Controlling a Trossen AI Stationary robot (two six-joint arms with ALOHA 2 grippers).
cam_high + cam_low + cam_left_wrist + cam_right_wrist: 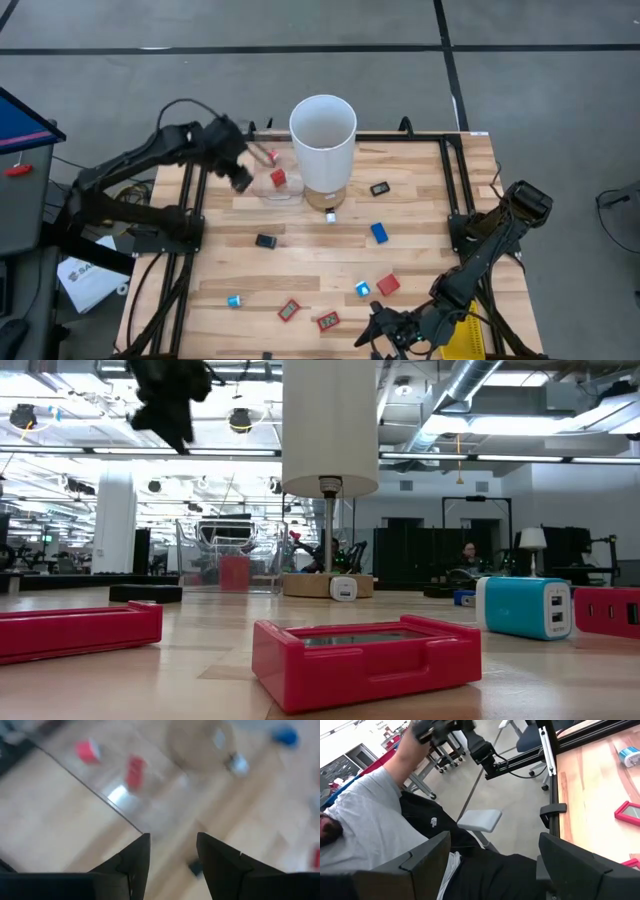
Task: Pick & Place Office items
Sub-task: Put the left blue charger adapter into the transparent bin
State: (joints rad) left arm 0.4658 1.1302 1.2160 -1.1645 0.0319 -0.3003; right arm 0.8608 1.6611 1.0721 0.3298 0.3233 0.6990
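Note:
Small red, blue and black office items lie scattered on the wooden table (420,250): a black one (265,240), a blue one (379,232), and red ones (289,310) near the front edge. A red piece (278,177) sits inside a clear box (280,190) left of the tall white cylinder (322,150). My left gripper (242,180) hangs raised beside that box, pointing steeply down, open with nothing between its fingers (172,840). My right gripper (385,330) waits at the near edge, open and holding nothing (492,850).
The white cylinder stands on a thin post with a round base (328,585) at the table's far middle. A black item (380,188) lies right of it, and a small white piece (330,216) in front. A seated person (380,810) is beyond the near edge.

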